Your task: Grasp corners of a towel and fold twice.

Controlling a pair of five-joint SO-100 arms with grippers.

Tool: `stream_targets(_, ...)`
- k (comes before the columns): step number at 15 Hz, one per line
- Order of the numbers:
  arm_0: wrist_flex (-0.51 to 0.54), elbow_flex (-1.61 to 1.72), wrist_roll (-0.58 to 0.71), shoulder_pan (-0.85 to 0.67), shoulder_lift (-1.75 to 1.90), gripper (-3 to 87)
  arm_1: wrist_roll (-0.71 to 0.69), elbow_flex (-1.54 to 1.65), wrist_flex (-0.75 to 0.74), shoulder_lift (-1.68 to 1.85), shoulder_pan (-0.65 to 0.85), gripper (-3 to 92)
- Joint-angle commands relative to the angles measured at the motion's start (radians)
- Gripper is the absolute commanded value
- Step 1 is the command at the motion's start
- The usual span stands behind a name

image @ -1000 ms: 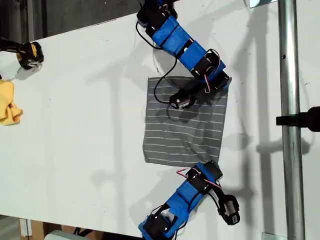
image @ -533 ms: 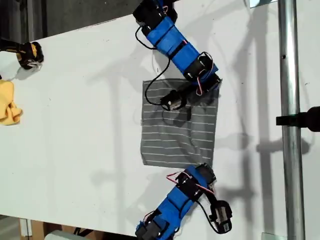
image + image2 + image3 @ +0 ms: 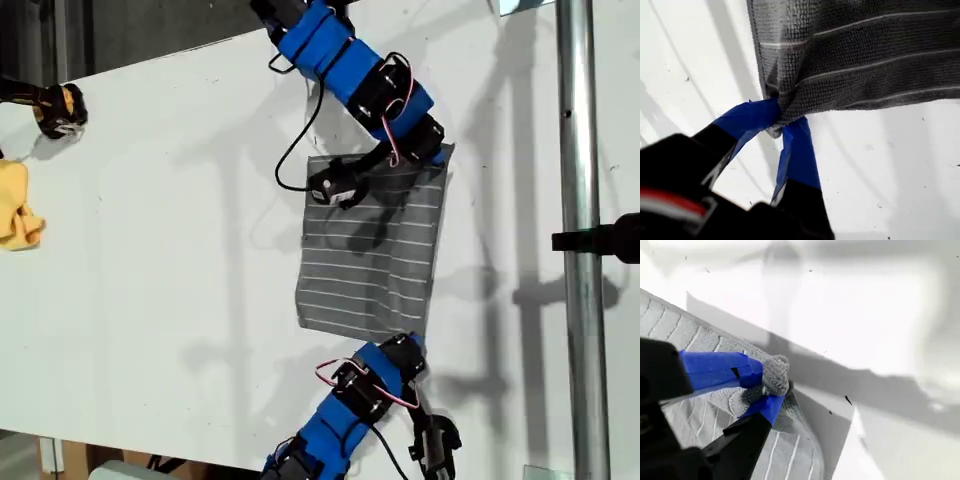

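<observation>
Two corners (image 3: 776, 131) pinched, and the first fold is starting.

My first pincer (image 3: 780, 122) is closed tight on the corner at the lower end of the towel's (image 3: 365, 260) edge on the exterior view's right. My second pincer (image 3: 771, 385) is clamped on the upper corner of that same edge, with cloth bunched between its blue tips. Over the last second the towel has slid a little across the surface (image 3: 180, 230) and now looks narrower in the exterior view. I judge that the gripped edge has come up off the surface while the rest lies flat. Both holds look sound, so that edge seems ready to be carried over toward the exterior view's left. No fold is laid yet.
</observation>
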Motion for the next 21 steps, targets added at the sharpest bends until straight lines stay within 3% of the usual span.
stream_targets(1, 0.000, 0.026, -0.021, -0.054, 0.069, -1.6, -0.008, 0.044, -0.006, 0.077, 0.084, -0.2)
stream_targets(7, 0.098, 0.086, 0.163, -0.341, 0.135, -1.7, -0.140, 0.374, -0.017, 0.337, 0.387, -0.2)
stream_targets(11, 0.067, 0.244, 0.293, -0.540, 0.244, -1.7, -0.236, 0.624, -0.021, 0.611, 0.568, -0.2)
stream_targets(17, 0.028, 0.267, 0.503, -0.834, 0.256, -1.7, -0.541, 0.767, -0.003, 0.873, 0.946, -0.2)
stream_targets(19, 0.008, 0.299, 0.531, -0.876, 0.256, -1.7, -0.603, 0.770, -0.018, 0.877, 1.002, -0.2)
stream_targets(21, -0.023, 0.353, 0.526, -0.879, 0.262, -1.7, -0.598, 0.811, -0.054, 0.888, 0.965, -0.2)
